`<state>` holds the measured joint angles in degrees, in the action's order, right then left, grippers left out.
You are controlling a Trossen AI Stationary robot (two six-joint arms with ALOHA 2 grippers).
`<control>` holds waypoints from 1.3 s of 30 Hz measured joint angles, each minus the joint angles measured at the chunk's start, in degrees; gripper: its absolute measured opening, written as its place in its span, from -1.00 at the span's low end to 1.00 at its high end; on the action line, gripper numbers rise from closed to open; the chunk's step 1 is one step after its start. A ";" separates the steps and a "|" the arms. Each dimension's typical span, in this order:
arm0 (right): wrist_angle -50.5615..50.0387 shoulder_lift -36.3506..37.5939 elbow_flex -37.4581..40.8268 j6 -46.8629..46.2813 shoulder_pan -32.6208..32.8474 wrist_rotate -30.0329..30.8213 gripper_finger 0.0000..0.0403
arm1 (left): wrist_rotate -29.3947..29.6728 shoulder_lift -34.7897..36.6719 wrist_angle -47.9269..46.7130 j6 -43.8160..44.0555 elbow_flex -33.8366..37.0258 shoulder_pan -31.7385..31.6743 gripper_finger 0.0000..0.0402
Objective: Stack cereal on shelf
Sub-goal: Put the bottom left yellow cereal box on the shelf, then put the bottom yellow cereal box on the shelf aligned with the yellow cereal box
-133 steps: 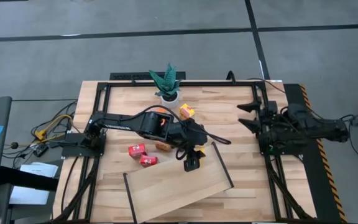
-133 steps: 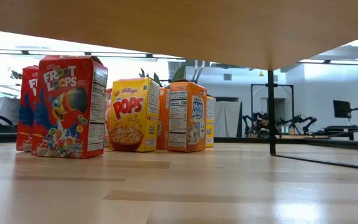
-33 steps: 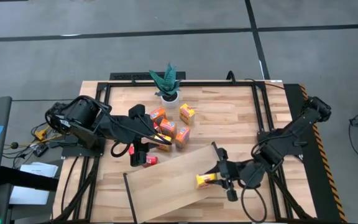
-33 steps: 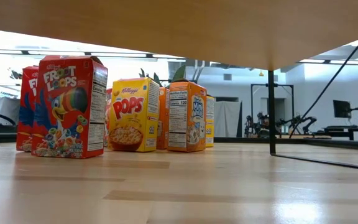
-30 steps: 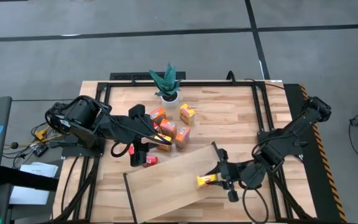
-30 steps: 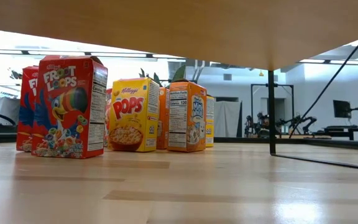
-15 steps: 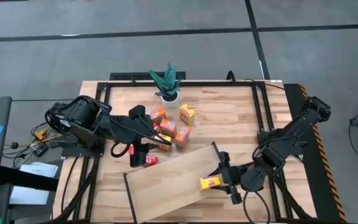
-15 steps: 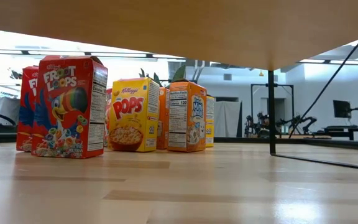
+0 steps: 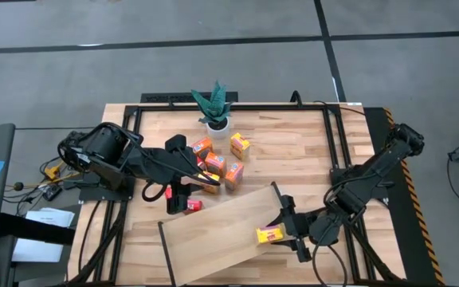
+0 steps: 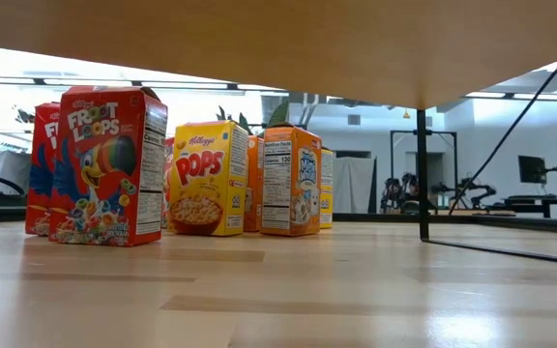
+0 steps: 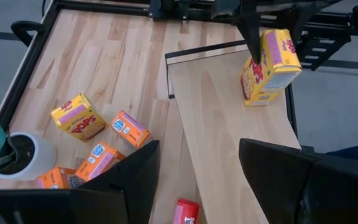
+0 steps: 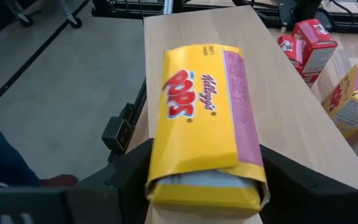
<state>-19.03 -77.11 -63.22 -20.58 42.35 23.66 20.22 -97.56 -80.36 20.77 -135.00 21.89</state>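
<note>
Right pincer (image 9: 284,232) is standing with fingers apart around the yellow cereal box (image 9: 268,234), which lies on its side on the shelf (image 9: 213,235); left pincer (image 9: 183,191), part open, is hovering empty.

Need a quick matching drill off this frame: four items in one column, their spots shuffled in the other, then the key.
Items
1. yellow box
2. potted plant
3. red box
4. left gripper

Places
A. far edge of the table
B. on the shelf, between the right gripper jaws
C. on the table, just off the shelf's far long edge
D. over the cluster of boxes mid-table

Pairs: 1-B, 2-A, 3-C, 4-D
</note>
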 joint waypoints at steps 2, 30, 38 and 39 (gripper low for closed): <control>-0.05 0.88 -0.04 -0.72 -0.07 -0.05 0.27 | -0.01 0.00 0.03 -0.08 0.00 0.00 0.04; -16.71 17.00 -0.11 -10.53 -0.07 0.42 0.27 | -0.38 -0.08 0.93 -14.00 12.78 -6.14 0.04; -23.71 17.22 -0.11 -15.87 0.09 0.37 0.27 | -9.07 -0.07 7.42 -26.73 25.39 -15.55 0.04; -24.54 17.22 -0.11 -16.57 0.09 0.37 0.27 | -10.15 -0.07 7.88 -28.05 26.72 -16.59 0.04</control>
<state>-43.57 -59.90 -63.33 -37.16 42.44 24.03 10.07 -97.62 -72.48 -7.28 -108.28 5.30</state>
